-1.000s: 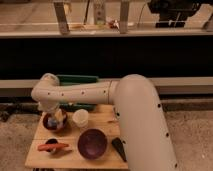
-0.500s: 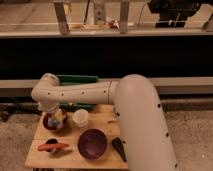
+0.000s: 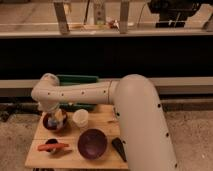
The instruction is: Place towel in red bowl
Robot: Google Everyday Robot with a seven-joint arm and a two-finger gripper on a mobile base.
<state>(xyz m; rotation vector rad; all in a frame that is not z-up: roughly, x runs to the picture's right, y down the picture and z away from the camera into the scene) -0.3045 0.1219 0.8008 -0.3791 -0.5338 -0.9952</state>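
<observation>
Small wooden table (image 3: 102, 118) on speckled floor (image 3: 192, 135) (dark wall (image 3: 105, 55) behind).

There is a single camera view. It looks from high up, on the robot's own side, down and forward over the thick white arm (image 3: 135, 115), which fills the right and middle of the frame and so lies very near the lens. Below sits the small light wooden table (image 3: 107, 120), seen steeply from above, its near edge just above the bottom border. The gripper (image 3: 56, 117) hangs at the table's far left over the small dark red bowl (image 3: 50, 124). Farther off, a dark wall band and pale ledge cross the upper half.
</observation>
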